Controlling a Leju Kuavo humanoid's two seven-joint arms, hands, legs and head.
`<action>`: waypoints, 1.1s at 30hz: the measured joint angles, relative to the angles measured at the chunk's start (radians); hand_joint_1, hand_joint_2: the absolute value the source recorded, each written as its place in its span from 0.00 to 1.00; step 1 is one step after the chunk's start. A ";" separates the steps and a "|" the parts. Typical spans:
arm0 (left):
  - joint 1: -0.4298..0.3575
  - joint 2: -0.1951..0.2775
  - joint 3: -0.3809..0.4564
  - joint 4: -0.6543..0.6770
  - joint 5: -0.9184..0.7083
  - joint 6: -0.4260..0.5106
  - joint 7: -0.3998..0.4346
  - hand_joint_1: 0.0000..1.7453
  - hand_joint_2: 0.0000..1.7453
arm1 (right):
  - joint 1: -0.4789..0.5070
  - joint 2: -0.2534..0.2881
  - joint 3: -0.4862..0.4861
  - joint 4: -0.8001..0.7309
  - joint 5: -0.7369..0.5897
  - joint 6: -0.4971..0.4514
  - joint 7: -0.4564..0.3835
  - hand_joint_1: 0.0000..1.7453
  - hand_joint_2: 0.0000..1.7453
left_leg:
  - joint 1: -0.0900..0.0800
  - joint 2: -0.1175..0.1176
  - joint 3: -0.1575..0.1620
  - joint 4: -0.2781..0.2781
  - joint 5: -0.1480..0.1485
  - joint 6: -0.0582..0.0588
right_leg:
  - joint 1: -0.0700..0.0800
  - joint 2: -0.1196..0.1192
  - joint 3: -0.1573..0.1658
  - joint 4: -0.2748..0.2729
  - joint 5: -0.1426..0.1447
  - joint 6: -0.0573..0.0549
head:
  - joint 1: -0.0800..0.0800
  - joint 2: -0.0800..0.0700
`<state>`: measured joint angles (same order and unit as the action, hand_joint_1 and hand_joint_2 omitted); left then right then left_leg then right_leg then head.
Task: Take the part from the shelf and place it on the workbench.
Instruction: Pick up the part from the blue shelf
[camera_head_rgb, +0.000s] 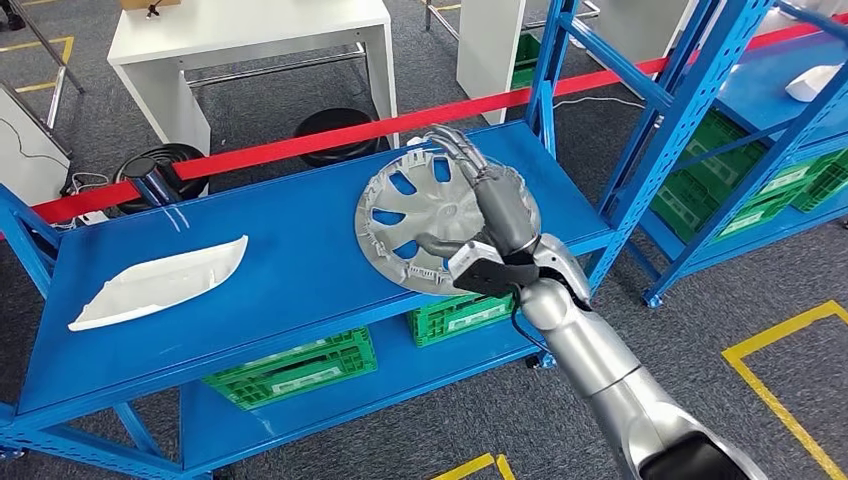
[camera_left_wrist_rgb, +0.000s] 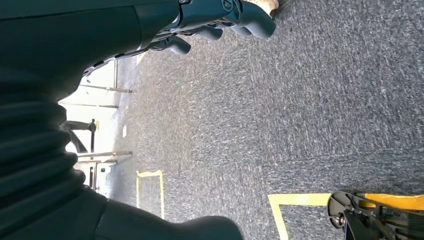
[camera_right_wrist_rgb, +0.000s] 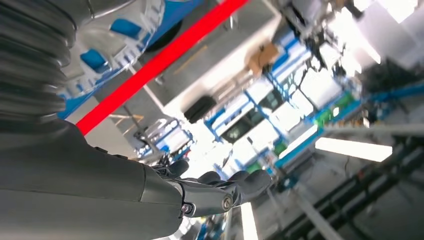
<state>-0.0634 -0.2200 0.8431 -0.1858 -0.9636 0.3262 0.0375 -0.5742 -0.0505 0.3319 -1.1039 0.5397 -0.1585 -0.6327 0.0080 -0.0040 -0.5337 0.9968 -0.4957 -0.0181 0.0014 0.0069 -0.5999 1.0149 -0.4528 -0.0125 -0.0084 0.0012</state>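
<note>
Open, your right hand (camera_head_rgb: 497, 222) is above the silver wheel cover (camera_head_rgb: 425, 222), which is flat at the blue shelf (camera_head_rgb: 290, 270), near its right end: the thumb lies across the inner face low down, the darker fingers (camera_head_rgb: 462, 152) reach over the far edge, but the hand is not clamped on the part. The lower rim looks to be resting on or just above the shelf surface; you cannot tell which from the head view. Judge this part as light, thin moulded plastic, stiff enough to hold shape yet springy at the rim, with a smooth painted face that may slip. The cut-out openings between spokes show blue shelf through them, and they offer a surer hold than the bare edge; a grip at one rim point lets the disc swing. Watch the small clip tabs round the inner rim, likely brittle. A white curved moulding (camera_head_rgb: 160, 280) lies well apart at the shelf's left end. Red barrier tape (camera_head_rgb: 300, 145) runs behind the shelf, and green crates (camera_head_rgb: 295, 368) sit on the lower tier. Your left hand (camera_left_wrist_rgb: 220, 20) hangs over grey carpet with fingers curled in, holding nothing. A white counter (camera_head_rgb: 250, 40) stands beyond the tape.
</note>
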 joint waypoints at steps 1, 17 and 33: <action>0.000 0.000 0.000 0.000 0.000 -0.001 -0.002 0.00 1.00 | -0.017 0.006 0.012 0.028 0.003 0.008 -0.001 0.00 1.00 | 0.000 0.000 0.000 0.000 0.000 0.000 | 0.000 0.000 0.000 0.000 0.000 0.000 | 0.000 0.000; 0.000 -0.008 0.000 0.001 -0.006 -0.015 0.002 0.00 1.00 | -0.097 0.075 0.108 0.345 -0.027 0.097 -0.028 0.00 1.00 | 0.000 0.000 0.000 0.000 0.000 0.000 | 0.000 0.000 0.000 0.000 0.000 0.000 | 0.000 0.000; 0.001 -0.009 0.001 0.001 -0.008 0.002 -0.056 0.00 1.00 | -0.124 0.104 0.110 0.550 -0.131 0.274 -0.058 0.00 1.00 | 0.000 0.000 0.000 0.000 0.000 0.000 | 0.000 0.000 0.000 0.000 0.000 0.000 | 0.000 0.000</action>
<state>-0.0619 -0.2293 0.8439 -0.1850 -0.9713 0.3283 -0.0187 -0.6978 0.0530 0.4422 -0.5543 0.4086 0.1153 -0.6902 0.0079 -0.0043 -0.5336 0.9968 -0.4956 -0.0184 0.0015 0.0065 -0.5998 1.0148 -0.4529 -0.0125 -0.0084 0.0014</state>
